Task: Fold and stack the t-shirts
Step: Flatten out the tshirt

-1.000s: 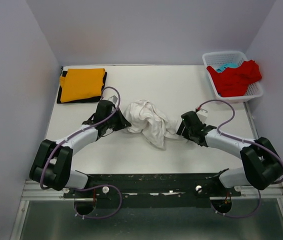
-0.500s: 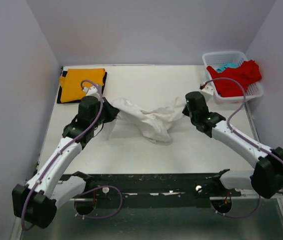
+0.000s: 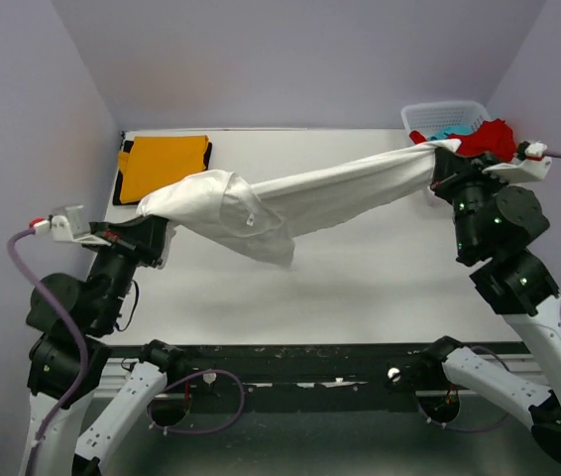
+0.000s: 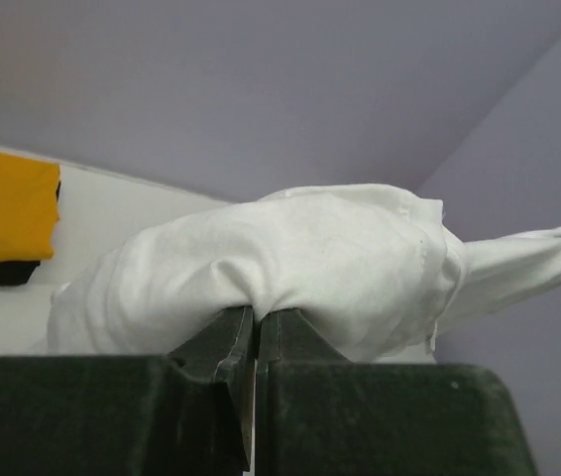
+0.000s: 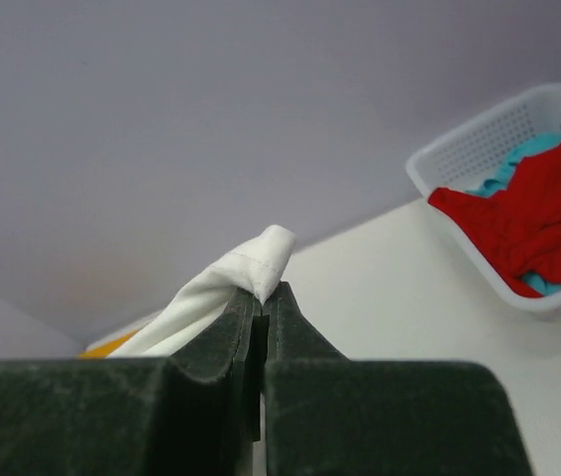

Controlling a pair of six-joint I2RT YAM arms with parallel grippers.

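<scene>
Hanging above the table [image 3: 360, 278], the white shirt [image 3: 300, 198] stretches as a long band between the 2 grippers, from the near left up to the far right. The left gripper [image 4: 256, 319] has its jaws pressed together on a fold of the cloth, which bulges up and over the fingertips in the left wrist view. The right gripper [image 5: 264, 296] is likewise clamped on the shirt, with a small hemmed corner poking out just above its closed jaws. From the top view the band is pulled fairly taut toward the right end and is wider and looser toward the left, where a flap of cloth sags below the line, off the table surface as far as I can tell.

At the far left corner of the table lies the orange shirt [image 3: 162, 167], folded flat into a rectangle. It rests on a black shirt [image 3: 120, 174], whose edges show along its left and near sides.

At the far right corner stands the basket [image 3: 446, 109], white plastic lattice, just behind the right gripper in the top view. The red shirt [image 5: 538, 213] lies crumpled in it and reaches its left rim, and a bit of blue shirt [image 5: 520, 164] shows behind the red one.

Both arms are raised well off the table, the left one reaching in from the left edge and the right one from the right edge.
</scene>
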